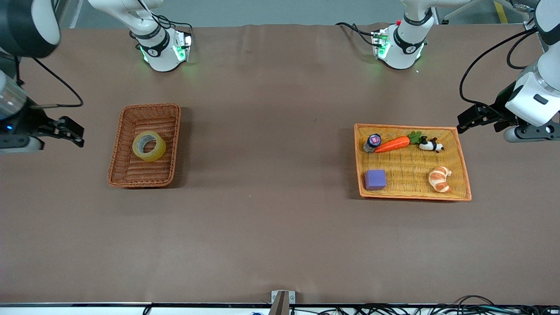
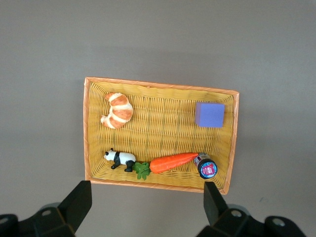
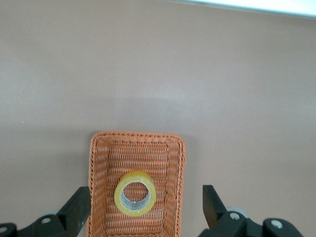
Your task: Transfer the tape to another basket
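Tape roll lying flat in the wicker basket.
The tape (image 1: 149,146) lies in the reddish-brown basket (image 1: 117,154); no label is legible. The right gripper (image 1: 70,131) and the left gripper (image 1: 471,117), both with fingers spread, hover beside the table ends.

front view: high, facing the robots, whole bench (image 1: 280,227)
left wrist view: down onto tray (image 2: 88,128), shared with front
right wrist view: down onto basket (image 3: 97,163), shared with front
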Available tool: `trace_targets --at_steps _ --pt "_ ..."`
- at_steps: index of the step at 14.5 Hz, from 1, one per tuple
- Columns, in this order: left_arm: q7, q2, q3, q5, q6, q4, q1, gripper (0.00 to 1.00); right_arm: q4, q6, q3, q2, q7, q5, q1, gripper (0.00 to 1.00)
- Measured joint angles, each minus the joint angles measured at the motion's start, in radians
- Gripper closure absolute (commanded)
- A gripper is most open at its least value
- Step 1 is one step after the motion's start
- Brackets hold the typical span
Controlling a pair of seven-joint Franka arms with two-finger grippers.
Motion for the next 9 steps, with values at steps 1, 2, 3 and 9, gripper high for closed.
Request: trace_targets --at_steps 1,2,3,9 --pt "0.000 0.000 0.000 0.000 0.000 0.001 0.000 0.00 0.023 -0.028 0.000 0.000 0.001 0.002 0.000 0.00" --pt "0.000 0.000 0.000 0.000 0.000 0.002 0.000 0.00 0.038 -0.070 -0.001 0.000 0.008 0.003 0.000 0.00" --pt "0.000 0.000 0.000 0.000 -0.001 0.004 0.000 0.00 0.047 -0.112 -0.004 -0.001 0.020 0.003 -0.001 0.00" --pt "0.009 0.000 0.000 0.003 -0.001 0.007 0.000 0.00 0.055 -0.207 -0.027 -0.043 0.042 0.015 -0.008 0.00"
